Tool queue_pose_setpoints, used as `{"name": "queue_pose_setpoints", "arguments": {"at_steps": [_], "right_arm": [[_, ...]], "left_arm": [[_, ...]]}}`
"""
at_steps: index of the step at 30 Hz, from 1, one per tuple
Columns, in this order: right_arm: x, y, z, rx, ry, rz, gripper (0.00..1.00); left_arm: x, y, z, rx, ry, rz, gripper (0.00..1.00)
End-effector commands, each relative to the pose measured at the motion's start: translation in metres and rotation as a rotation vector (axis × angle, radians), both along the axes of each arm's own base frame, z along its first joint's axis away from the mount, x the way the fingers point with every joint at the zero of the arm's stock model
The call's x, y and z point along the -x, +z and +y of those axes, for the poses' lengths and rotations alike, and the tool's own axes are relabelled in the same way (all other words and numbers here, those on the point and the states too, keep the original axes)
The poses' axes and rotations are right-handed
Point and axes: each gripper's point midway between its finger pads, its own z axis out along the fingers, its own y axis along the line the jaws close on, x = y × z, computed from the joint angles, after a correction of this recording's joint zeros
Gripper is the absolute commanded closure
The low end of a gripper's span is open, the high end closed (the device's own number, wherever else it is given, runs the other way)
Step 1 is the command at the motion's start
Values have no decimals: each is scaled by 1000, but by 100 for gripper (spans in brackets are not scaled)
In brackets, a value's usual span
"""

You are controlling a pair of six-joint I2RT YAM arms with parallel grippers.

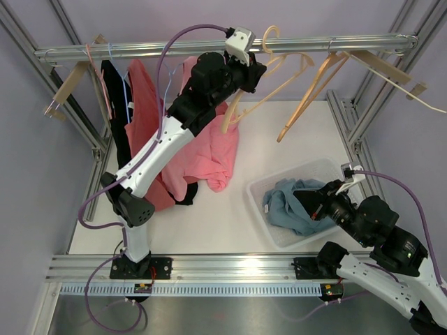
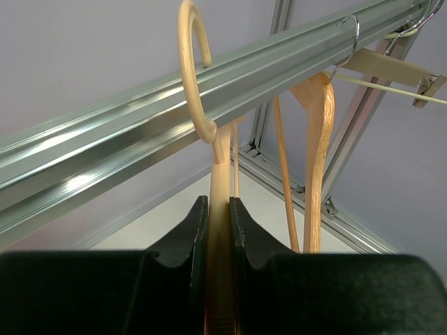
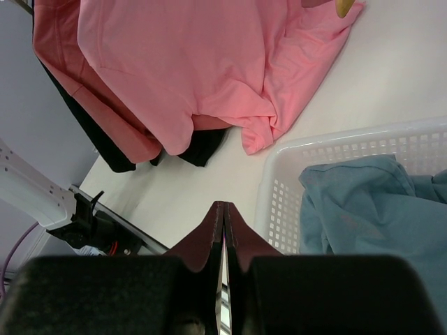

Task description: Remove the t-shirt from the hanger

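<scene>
The left claw (image 2: 218, 209) pinches the wooden hanger (image 2: 218, 164) by its neck at the rail (image 2: 105, 153). The pink t-shirt (image 1: 213, 150) droops below, hem reaching the worktop (image 1: 230, 223). It looks light and limp (probably clingy), best grabbed at a bunched hem fold. The right claw (image 3: 223, 216) is pressed closed, empty.

The left arm (image 1: 160, 150) is stretched up and forward, and the left gripper (image 2: 218, 209) is held high, clamped on a wooden hanger (image 2: 220, 178). The right arm (image 1: 391, 244) is folded low, and the right gripper (image 3: 223, 220) is pressed fully closed and angled down.
</scene>
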Motion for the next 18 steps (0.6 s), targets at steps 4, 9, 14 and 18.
{"name": "queue_pose_setpoints", "arguments": {"at_steps": [4,9,14,18], "right_arm": [[3,11,6,-31,37,-32,92],[3,12,8,-39,44,-30,92],[4,15,9,-49,47,-32,92],[2,12,8,-42,39,-28,92]], "left_arm": [[-10,-19,9,-61,44,-17,100],[-25,-22,15,-80,116,-40,100],[-31,-15,10,-66,113,-57,100],[-27,-23,10,-75,101,-46,100]]}}
